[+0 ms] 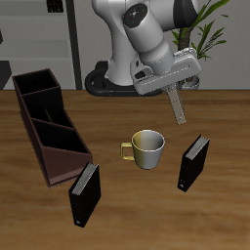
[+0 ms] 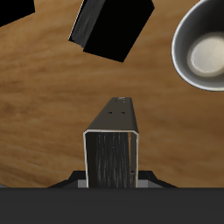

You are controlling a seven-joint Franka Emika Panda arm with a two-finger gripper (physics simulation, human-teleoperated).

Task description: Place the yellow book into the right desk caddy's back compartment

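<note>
A robot arm's hand (image 1: 177, 98) hangs above the wooden worktop (image 1: 117, 210), clenched on the yellow book (image 1: 176, 104), a thin grey-tan volume that points down from between the fingers, clear of the surface. In the exterior view the book sits at about 1 o'clock from the mug (image 1: 146, 148), a pale cup with a gold handle standing near the middle of the worktop. The right desk caddy (image 1: 47, 125), a long dark maroon box with sloping walls, lies at about 9 o'clock from the mug, well apart from the held book; its back compartment (image 1: 35, 85), the square tall-walled end, is the section farthest from the worktop's front edge. One black book (image 1: 192, 162) stands upright at about 4 o'clock from the mug, and another black book (image 1: 85, 194) stands just beside the caddy's low end, nearer the front edge. The wrist view looks along the book (image 2: 112, 150), with the mug (image 2: 206, 48) and a black book (image 2: 112, 26) on the wood beyond it.
</note>
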